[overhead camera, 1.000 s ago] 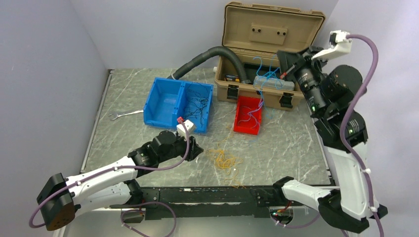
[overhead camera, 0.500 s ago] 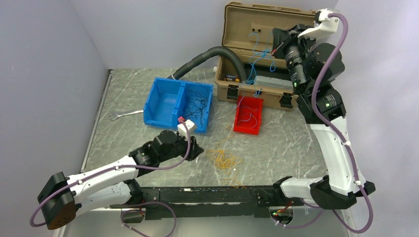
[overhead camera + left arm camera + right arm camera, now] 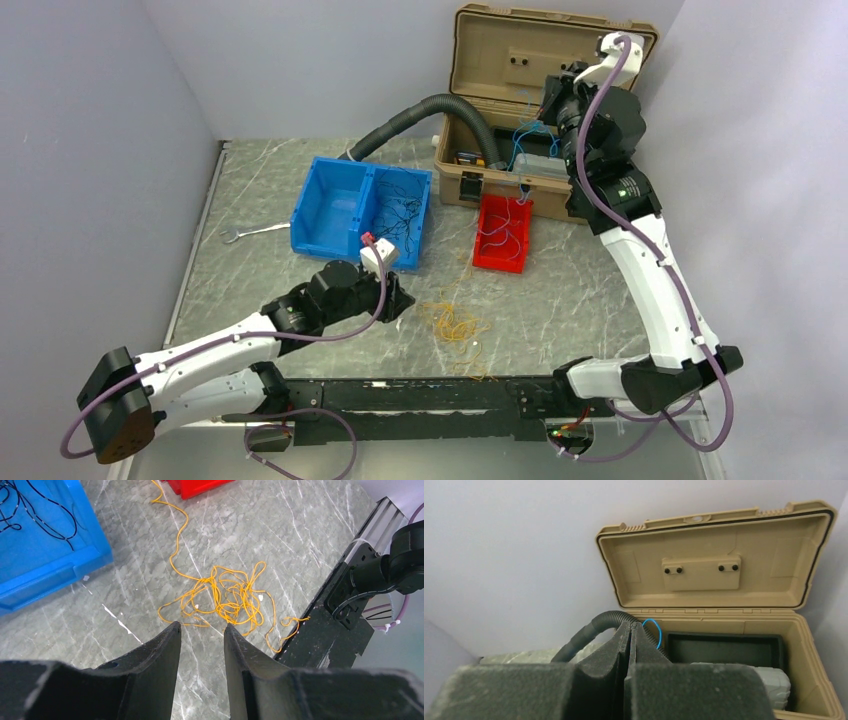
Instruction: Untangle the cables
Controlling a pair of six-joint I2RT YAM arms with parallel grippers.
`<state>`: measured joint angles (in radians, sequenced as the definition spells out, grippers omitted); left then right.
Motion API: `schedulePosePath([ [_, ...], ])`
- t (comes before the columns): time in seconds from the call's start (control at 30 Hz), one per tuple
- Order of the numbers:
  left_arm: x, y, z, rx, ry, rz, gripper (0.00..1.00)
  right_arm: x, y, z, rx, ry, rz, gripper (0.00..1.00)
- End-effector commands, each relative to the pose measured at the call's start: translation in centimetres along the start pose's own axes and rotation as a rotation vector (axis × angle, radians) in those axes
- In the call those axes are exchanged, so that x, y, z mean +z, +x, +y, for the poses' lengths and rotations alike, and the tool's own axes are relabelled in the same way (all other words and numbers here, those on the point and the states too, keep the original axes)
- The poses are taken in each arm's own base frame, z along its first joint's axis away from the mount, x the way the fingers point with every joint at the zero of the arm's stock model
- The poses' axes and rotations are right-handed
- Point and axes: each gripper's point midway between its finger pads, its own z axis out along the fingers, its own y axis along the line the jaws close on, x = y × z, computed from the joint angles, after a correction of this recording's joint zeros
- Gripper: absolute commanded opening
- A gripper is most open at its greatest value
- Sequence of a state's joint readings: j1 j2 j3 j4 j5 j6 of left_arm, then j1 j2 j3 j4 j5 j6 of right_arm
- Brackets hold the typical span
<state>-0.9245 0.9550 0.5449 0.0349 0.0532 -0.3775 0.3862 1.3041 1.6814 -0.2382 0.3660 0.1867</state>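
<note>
**Top view:** The yellow cables (image 3: 455,325) lie in a loose tangle on the desk (image 3: 580,290), at five o'clock from the blue bin (image 3: 330,205), which holds black cables (image 3: 400,212). The left end effector (image 3: 402,303) sits just at nine o'clock of the tangle. The right end effector (image 3: 550,100) is raised at the tan case (image 3: 510,40), with blue cables (image 3: 522,140) dangling below it toward the red bin (image 3: 502,250).

**Left wrist:** The jaws stand part-open and empty, with the tangle at twelve o'clock. The strands look hair-thin, limp and nearly weightless, and are likely to snag. The stray strand trailing toward eleven o'clock seems a better hold than the knotted middle.

**Right wrist:** The fingers are pressed shut. A blue loop emerges at their tips, apparently pinched, though so fine a wire could slip.
</note>
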Motion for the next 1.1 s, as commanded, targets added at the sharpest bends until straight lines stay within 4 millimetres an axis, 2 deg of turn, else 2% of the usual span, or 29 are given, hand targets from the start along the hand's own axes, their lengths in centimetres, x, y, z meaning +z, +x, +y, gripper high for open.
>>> schedulePosePath([
  [0.0, 0.2, -2.6, -0.8, 0.031, 0.014, -0.058, 0.41, -0.5, -4.0, -0.9, 0.029, 0.016, -0.106, 0.00],
  [0.33, 0.6, -2.8, -1.2, 0.043, 0.035, -0.050, 0.41, -1.1, -9.5, -0.1, 0.046, -0.020, -0.189, 0.00],
  [0.47, 0.5, -2.8, -1.2, 0.045, 0.034, -0.050, 0.41, -1.0, -11.0, 0.2, 0.042, -0.025, -0.217, 0.00],
  [0.6, 0.5, -2.8, -1.1, 0.044, 0.033, -0.053, 0.41, -0.7, -11.4, 0.1, 0.029, -0.016, -0.218, 0.00],
  [0.77, 0.5, -2.9, -1.2, 0.045, 0.035, -0.049, 0.41, -0.5, -9.4, -0.5, 0.037, 0.006, -0.178, 0.00],
  [0.93, 0.4, -3.0, -1.2, 0.056, 0.031, -0.044, 0.41, -0.1, -5.0, -1.0, 0.051, 0.013, -0.099, 0.00],
  [1.07, 0.5, -2.9, -1.2, 0.057, 0.033, -0.040, 0.41, 0.1, -0.3, -1.1, 0.074, -0.001, -0.016, 0.00],
])
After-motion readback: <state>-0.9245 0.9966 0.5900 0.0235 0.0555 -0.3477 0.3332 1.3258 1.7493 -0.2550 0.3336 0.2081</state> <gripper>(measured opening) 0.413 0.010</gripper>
